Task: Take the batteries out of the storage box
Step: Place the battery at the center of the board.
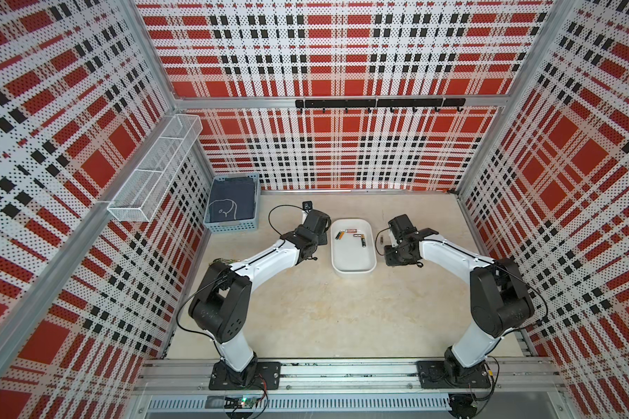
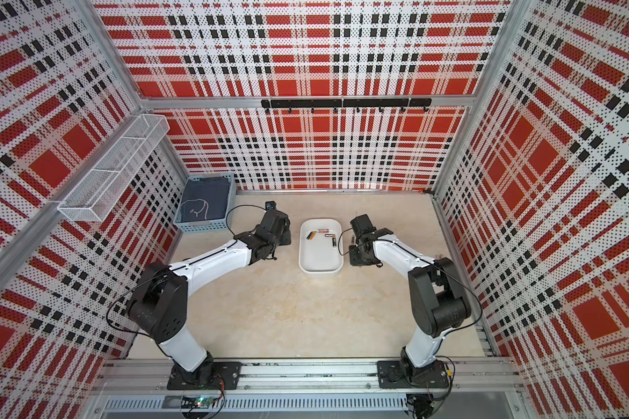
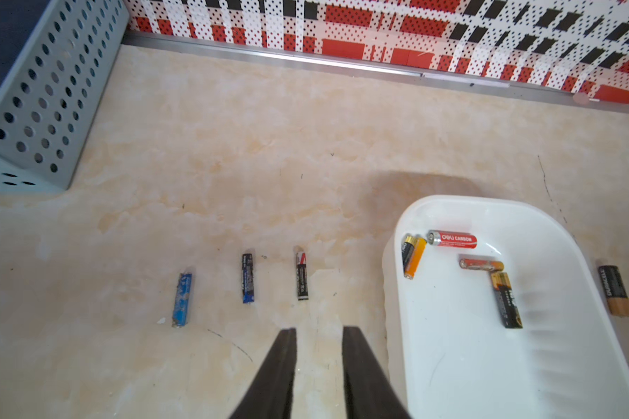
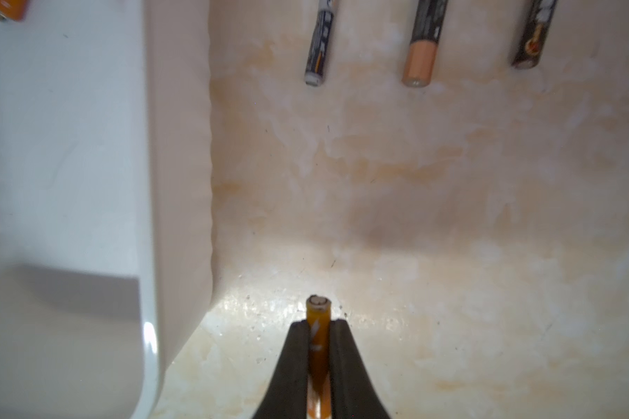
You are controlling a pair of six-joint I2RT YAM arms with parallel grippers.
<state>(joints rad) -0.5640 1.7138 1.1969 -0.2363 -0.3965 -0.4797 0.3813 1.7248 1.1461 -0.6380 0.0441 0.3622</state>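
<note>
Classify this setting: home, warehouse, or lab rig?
Most likely a lab robot cell: plaid perforated panels on aluminium framing enclose it, left arm and right arm are bolted to a front rail, and batteries lie staged in a white storage box.

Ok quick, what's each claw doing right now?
Left claw: open, holding nothing.
Right claw: closed on an orange battery.

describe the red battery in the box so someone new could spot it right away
Find the white box on the beige table. Its far end holds batteries, and the red battery lies among them. It alone is all red with white lettering; the rest are orange or black-and-gold.
</note>
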